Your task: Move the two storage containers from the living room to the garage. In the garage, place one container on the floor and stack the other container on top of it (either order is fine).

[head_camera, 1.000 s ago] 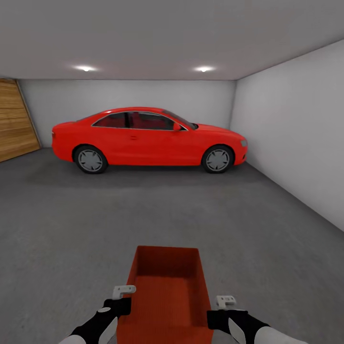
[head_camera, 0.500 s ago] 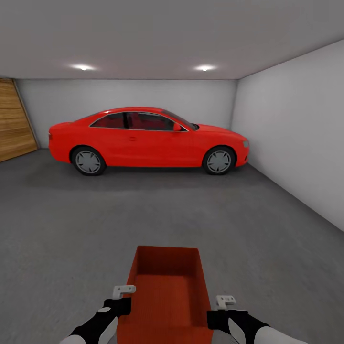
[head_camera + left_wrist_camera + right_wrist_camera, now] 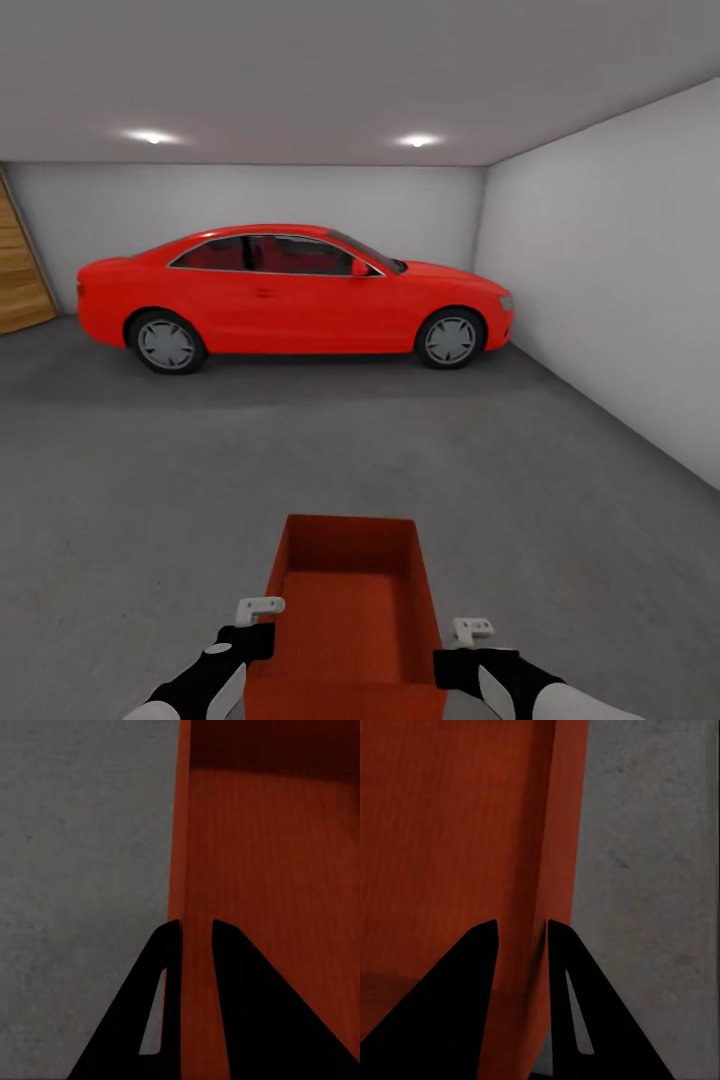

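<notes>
ITEM 1, storage container [image 3: 348, 620]: orange-red rect. plastic bin, thin walls, fine ribbing, open top. You're carrying it w/ both arms, long axis pointing away from you, held above the garage floor [image 3: 150, 480], not yet set down.

ITEM 2, left gripper [image 3: 196, 934]: clamped on the bin's left side wall, one finger inside, one outside; wall runs straight out between the tips. Bin interior lies past the inner finger, grey floor past the outer one.

ITEM 3, right gripper [image 3: 523, 934]: same hold on the right side wall, wall pinched between the two dark fingers, floor beyond the outer finger.

ITEM 4, surroundings: floor dark grey, rough, speckled, concrete-like. Walls plain pale grey. Red car [image 3: 295, 297] parked side-on well ahead of the fingertips, glossy. Wood-plank panel [image 3: 20, 270] at far left. Two ceiling spotlights [image 3: 418, 141].

STATUS (judged): bin no. 1 is in the garage, still airborne. Left for you: lower it to the floor, release, then fetch bin no. 2 and stack it on top. Where bin no. 2 sits, can't tell from here. Roughly a third done, est
</notes>
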